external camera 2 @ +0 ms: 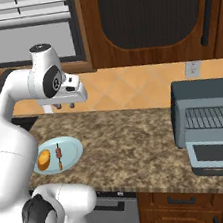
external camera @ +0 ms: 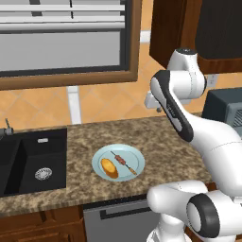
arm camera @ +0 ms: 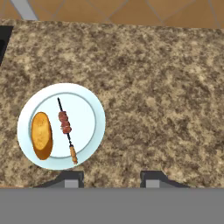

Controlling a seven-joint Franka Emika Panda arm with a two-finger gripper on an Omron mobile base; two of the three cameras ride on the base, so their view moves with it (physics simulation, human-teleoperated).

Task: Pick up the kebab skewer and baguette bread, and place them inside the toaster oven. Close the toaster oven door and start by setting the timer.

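The kebab skewer [external camera: 124, 162] [external camera 2: 59, 154] [arm camera: 65, 127] and the golden baguette bread [external camera: 109, 168] [external camera 2: 43, 157] [arm camera: 41, 134] lie side by side on a pale blue plate [external camera: 97, 160] [external camera 2: 74, 147] [arm camera: 98, 118] near the counter's front edge. My gripper [external camera 2: 65, 106] [arm camera: 112, 180] hovers high above the counter, behind and to the right of the plate, open with nothing between its fingers. The toaster oven [external camera 2: 203, 105] [external camera: 221, 109] stands at the counter's right end. Its toaster oven door [external camera 2: 218, 155] hangs folded down, showing the wire rack.
A black sink [external camera: 28, 160] is set into the counter left of the plate. Speckled granite counter [external camera 2: 133, 140] stretches between plate and oven. Wooden cabinets [external camera 2: 145, 17] hang above, and a window [external camera: 61, 38] is at the back left.
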